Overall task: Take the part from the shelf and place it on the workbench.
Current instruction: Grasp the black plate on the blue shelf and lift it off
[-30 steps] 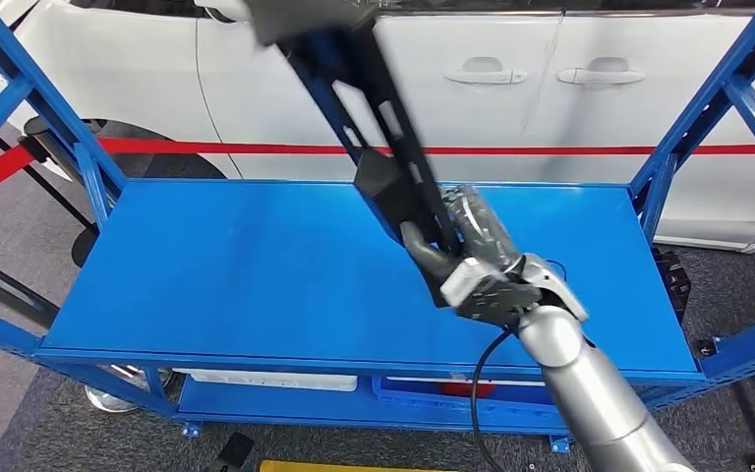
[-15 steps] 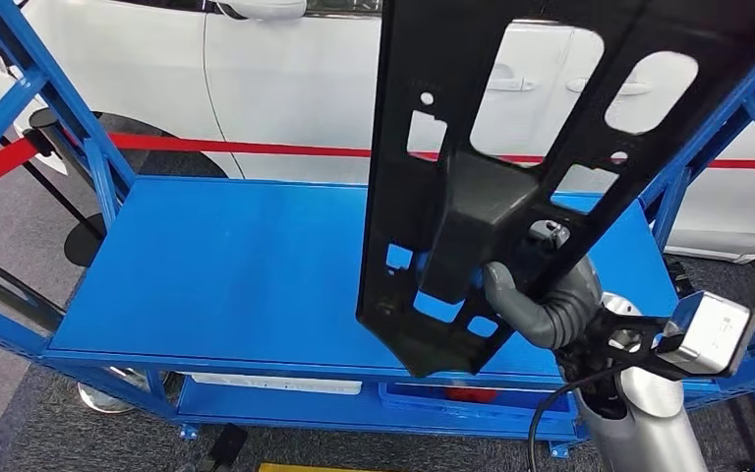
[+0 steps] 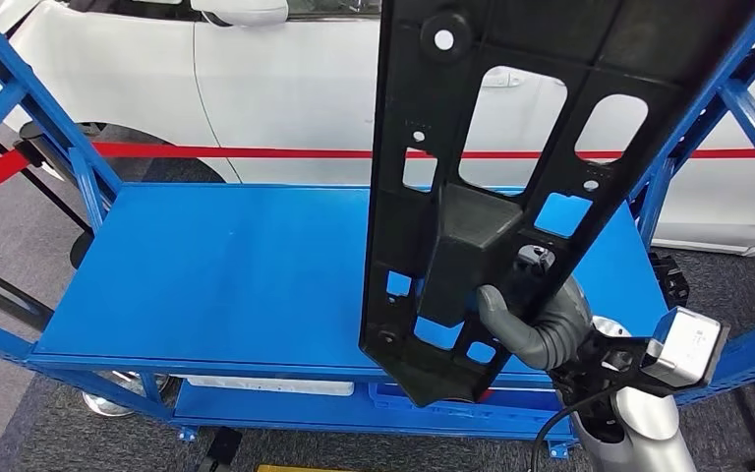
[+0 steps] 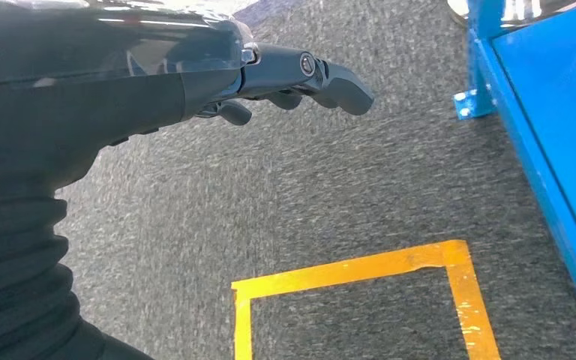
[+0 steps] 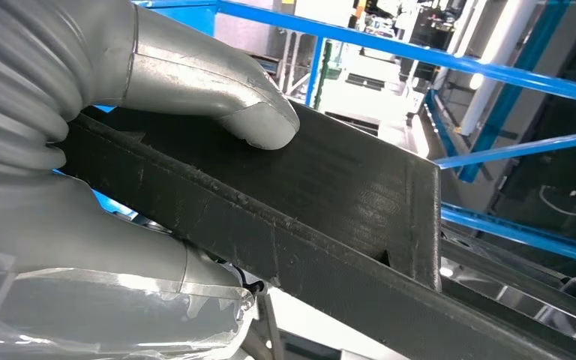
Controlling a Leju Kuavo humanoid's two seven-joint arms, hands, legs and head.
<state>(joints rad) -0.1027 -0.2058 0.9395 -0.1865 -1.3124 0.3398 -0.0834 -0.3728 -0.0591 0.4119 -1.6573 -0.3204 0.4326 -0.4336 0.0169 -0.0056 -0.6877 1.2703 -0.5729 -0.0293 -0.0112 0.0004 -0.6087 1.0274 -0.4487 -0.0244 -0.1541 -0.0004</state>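
Observation:
A long black plastic part [image 3: 492, 147] with several cut-outs stands nearly upright, close in front of the head camera, over the right half of the blue shelf deck [image 3: 216, 265]. My right hand [image 3: 541, 320] grips its boxy lower section from behind, near the shelf's front right edge. In the right wrist view the grey thumb [image 5: 195, 82] presses on the part's flat black bar [image 5: 330, 195]. My left hand [image 4: 285, 75] hangs above the grey carpet, its dark fingers loosely extended and holding nothing.
A white car [image 3: 285, 88] with a red belt barrier [image 3: 256, 152] stands behind the shelf. Blue uprights [image 3: 20, 88] [image 3: 737, 98] frame both ends. A white tray [image 3: 265, 383] lies on the lower level. Yellow floor tape [image 4: 345, 270] runs beside the shelf base [image 4: 532, 135].
The part swung from a slant over the shelf to nearly upright near the camera. My right hand drew back to the front right edge, then lowered slightly with it.

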